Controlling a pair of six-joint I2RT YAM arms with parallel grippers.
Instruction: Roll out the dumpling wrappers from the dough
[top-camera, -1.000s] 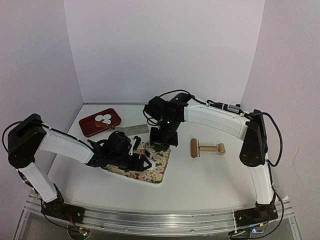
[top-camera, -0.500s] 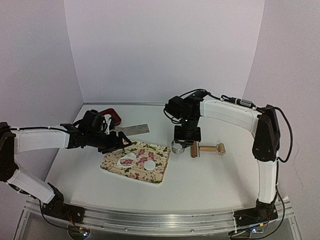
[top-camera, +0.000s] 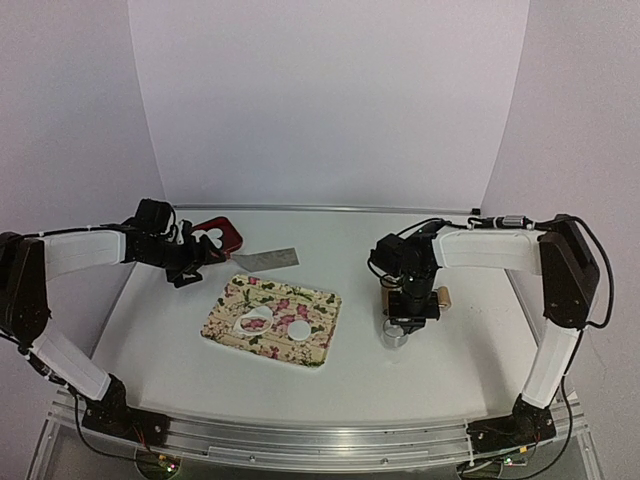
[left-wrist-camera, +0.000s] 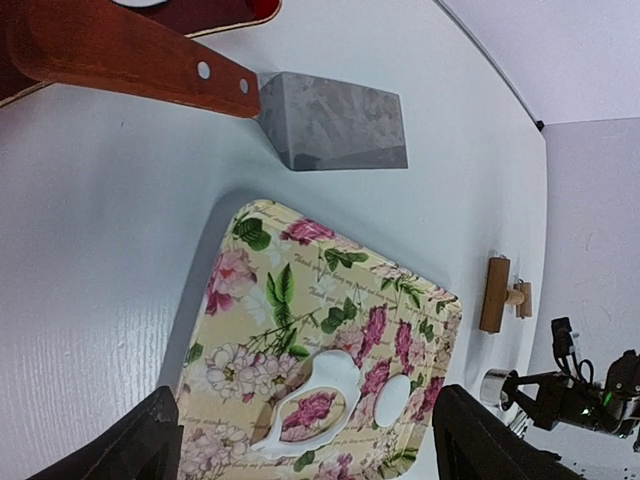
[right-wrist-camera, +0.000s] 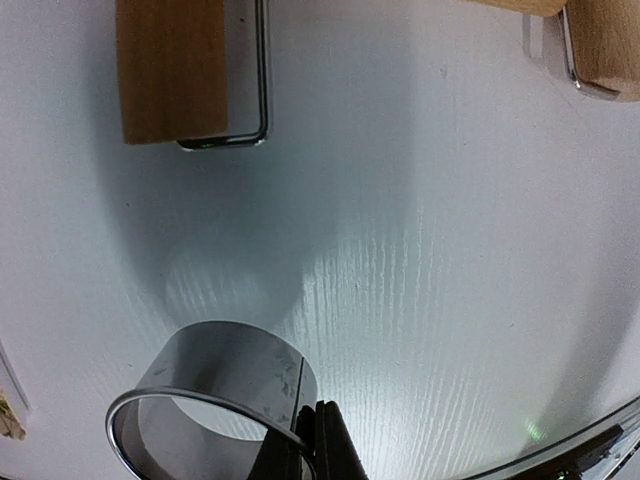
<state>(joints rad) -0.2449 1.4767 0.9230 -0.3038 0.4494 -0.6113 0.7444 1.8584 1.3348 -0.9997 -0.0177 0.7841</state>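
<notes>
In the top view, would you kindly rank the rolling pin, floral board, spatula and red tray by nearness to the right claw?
1. Rolling pin, just behind the right claw.
2. Floral board, left.
3. Spatula, behind the board.
4. Red tray, far left.

Plain pale walls (top-camera: 330, 100) close in the white table (top-camera: 400, 380) on three sides under even light; an aluminium rail (top-camera: 320, 436) runs along its near edge.

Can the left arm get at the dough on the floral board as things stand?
Probably yes. The left gripper is open and empty, near the floral board's far-left corner, and the dough lies uncovered on it. The right gripper holds the metal ring off to the right.
</notes>
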